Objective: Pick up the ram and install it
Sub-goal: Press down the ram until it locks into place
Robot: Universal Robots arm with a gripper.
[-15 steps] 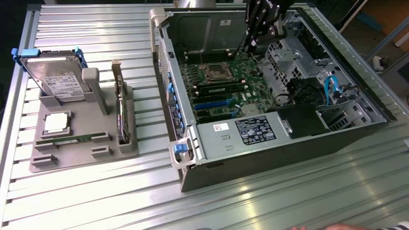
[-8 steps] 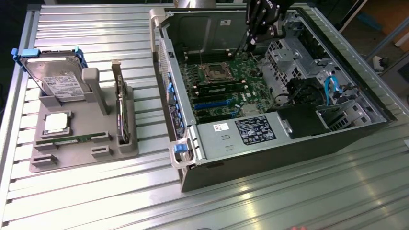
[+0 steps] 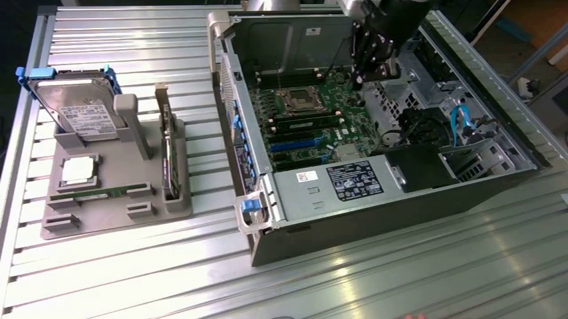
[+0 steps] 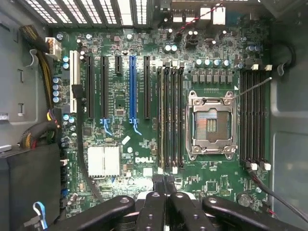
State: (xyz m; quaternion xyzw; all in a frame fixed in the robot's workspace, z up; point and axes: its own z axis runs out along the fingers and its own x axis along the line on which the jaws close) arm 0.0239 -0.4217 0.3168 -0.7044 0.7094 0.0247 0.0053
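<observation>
On the grey holder (image 3: 102, 217) at the exterior view's left lies the ram (image 3: 89, 193): light, stiff and thin, probably fragile, so best pinched by its long edges at mid-length. Well apart, over the motherboard (image 4: 120, 144), the gripper (image 4: 163, 182) is closed and empty.

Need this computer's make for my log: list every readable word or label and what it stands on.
"DELL": white print on the green motherboard.
Black sticker on the grey metal cage: too small to read.
White label on the silver hard drive: too small to read.
White sticker on the grey case wall: too small to read.
</observation>
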